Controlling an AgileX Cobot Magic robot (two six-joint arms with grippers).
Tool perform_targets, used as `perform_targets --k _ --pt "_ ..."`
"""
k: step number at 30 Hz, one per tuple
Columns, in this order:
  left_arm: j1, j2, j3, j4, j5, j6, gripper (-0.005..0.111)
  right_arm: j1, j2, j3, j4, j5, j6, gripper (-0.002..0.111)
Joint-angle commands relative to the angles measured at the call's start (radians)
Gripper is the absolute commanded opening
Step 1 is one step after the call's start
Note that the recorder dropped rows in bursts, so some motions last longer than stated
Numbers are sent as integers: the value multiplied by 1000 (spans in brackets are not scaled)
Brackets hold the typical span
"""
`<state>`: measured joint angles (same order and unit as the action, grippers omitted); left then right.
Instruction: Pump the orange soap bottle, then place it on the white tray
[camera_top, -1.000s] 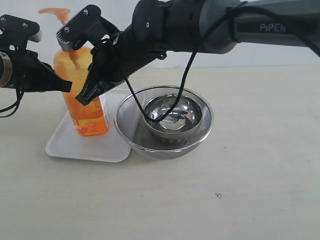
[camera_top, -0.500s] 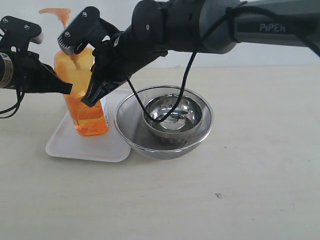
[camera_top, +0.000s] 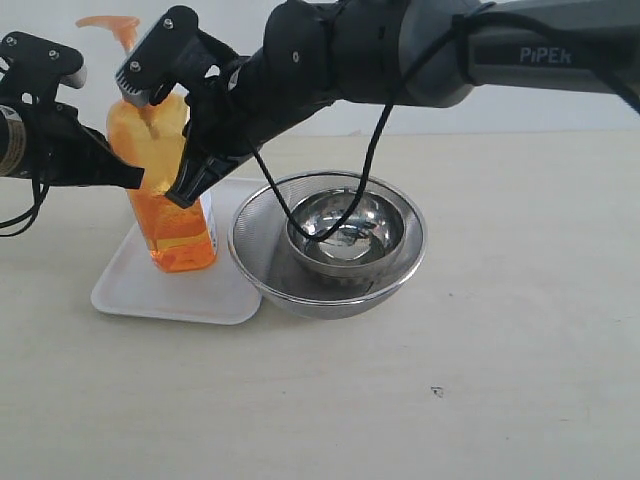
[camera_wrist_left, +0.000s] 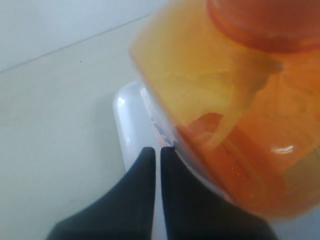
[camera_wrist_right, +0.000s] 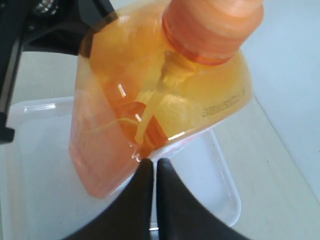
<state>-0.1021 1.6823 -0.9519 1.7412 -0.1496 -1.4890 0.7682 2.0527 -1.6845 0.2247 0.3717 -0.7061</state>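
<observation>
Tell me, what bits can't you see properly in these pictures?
- Orange soap bottle label: in the exterior view, mostly covered by the right end effector.
- Pump head: cut off by the picture's edge in both wrist views.
- White tray: in the exterior view, its right side is hidden behind the mesh strainer.
- Dark speck on the table: in the exterior view, too small to identify.
</observation>
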Motion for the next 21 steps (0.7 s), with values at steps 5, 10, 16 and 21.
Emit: perform_targets --k 5,10,16,21 --pt "0 1 -20 3 -19 25 5 -1 -5 -2 0 -38 -1 0" --pt "0 1 -33 3 -19 25 5 -1 -5 -2 0 -38 -1 0" --pt "0 1 -38 3 -19 30 5 -1 -5 -2 4 -37 -1 0" --pt "0 1 -38 3 -19 32 5 -1 -5 -2 8 -37 -1 0"
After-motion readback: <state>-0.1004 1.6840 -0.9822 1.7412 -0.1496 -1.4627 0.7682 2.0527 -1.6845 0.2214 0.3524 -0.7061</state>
